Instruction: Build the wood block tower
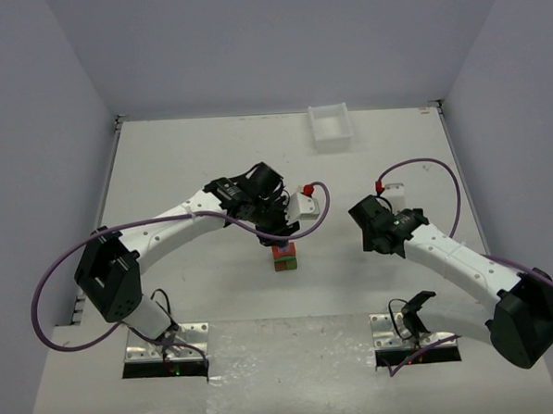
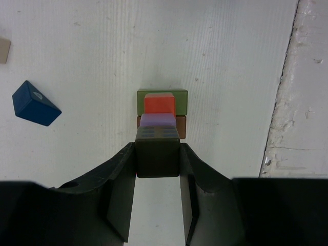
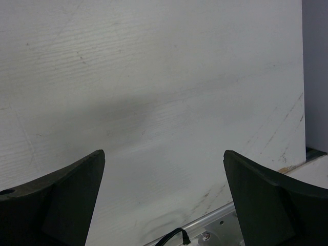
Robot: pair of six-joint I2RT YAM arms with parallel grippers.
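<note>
1. Near the middle of the table, well apart from every edge, the tower stands as a narrow stack of painted wooden pieces.
2. Seen from above in the left wrist view, a flat green block and a brown block lie side by side at the bottom. A red-orange cube and a pale purple block rise above them. All are square-edged and matte.
3. The left gripper is clamped on a dark olive block, its black fingers flat against two opposite sides. The block's far face is greyish with a faint grid. It sits directly over the purple block; whether the two touch cannot be told.
4. A blue wedge with sloping faces lies loose on the table beside the tower, apart from it. A beige block is cut off by the frame.
5. The right gripper hangs over the right half of the table, above bare, finely ribbed, scuffed white surface. Its jaws are spread wide with nothing between them.
6. A shallow rectangular white plastic tray sits at the table's far edge, right of centre.
</note>
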